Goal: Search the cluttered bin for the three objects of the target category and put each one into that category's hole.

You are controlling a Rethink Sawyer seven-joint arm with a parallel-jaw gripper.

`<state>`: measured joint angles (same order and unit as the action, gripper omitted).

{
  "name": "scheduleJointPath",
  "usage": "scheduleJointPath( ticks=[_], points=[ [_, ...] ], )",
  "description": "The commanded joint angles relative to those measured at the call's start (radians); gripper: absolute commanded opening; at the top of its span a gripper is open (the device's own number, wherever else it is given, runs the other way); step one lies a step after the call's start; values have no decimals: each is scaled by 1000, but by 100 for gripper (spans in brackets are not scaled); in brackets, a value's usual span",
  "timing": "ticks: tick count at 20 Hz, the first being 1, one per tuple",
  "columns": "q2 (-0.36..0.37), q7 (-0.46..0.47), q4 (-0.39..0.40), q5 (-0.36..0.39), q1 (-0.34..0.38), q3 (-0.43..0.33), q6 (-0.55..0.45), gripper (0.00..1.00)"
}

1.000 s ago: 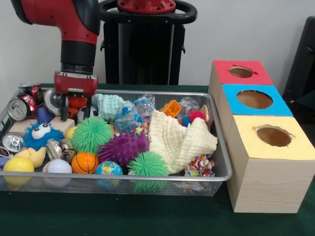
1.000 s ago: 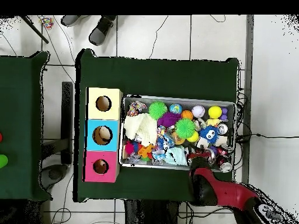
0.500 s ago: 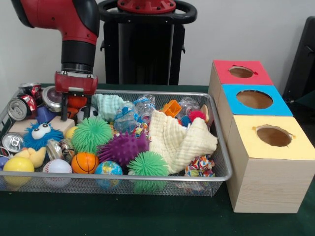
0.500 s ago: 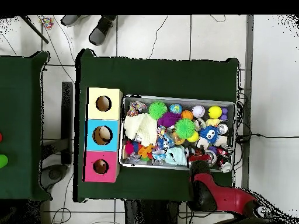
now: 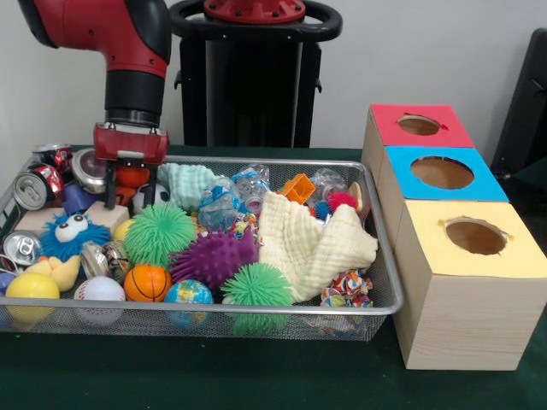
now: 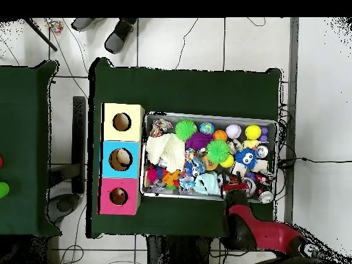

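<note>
Hovering over the far left corner of the wire mesh bin (image 5: 376,224), the gripper (image 5: 128,184) hangs at a tilt from the red arm, its two dark fingers (image 5: 110,190) set a little apart on either side of an orange-red object (image 5: 133,177) that sits between them. Whether the fingers bear on that object or merely flank it cannot be told from either view, and what kind of thing it is stays unclear, since the gripper body hides its top.

Just left of the gripper lie crushed drink cans (image 5: 38,184), with a blue fuzzy toy (image 5: 73,232) in front of them and a green spiky ball (image 5: 158,233) beside it. Further right come a purple spiky ball (image 5: 214,256), a cream cloth (image 5: 308,243) heaped in the middle, and an orange block (image 5: 299,188) at the back wall. Right of the bin, on the green tabletop, stands the row of boxes: the yellow box (image 5: 427,256) nearest, the blue box (image 5: 410,192) next, the red box (image 5: 385,126) farthest, each with a round hole on top.

Doing this step well probably means confirming a firm, centred hold before any lift, rising straight up so that the neighbouring cans and toys are not dragged along, and clearing the bin's rim fully before travelling across to the boxes.
</note>
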<state>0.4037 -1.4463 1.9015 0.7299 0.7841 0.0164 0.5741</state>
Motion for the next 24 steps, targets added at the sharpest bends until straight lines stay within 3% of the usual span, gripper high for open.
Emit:
scheduleJointPath(
  ticks=[1,4,5,24],
  points=[
    [-229,-78,-56,75,77,5,-360,100],
    [-228,-76,-57,87,90,-2,-371,100],
    [-229,-75,-58,91,87,2,-366,0],
    [-201,-76,-56,61,90,-18,-434,0]
  ],
)
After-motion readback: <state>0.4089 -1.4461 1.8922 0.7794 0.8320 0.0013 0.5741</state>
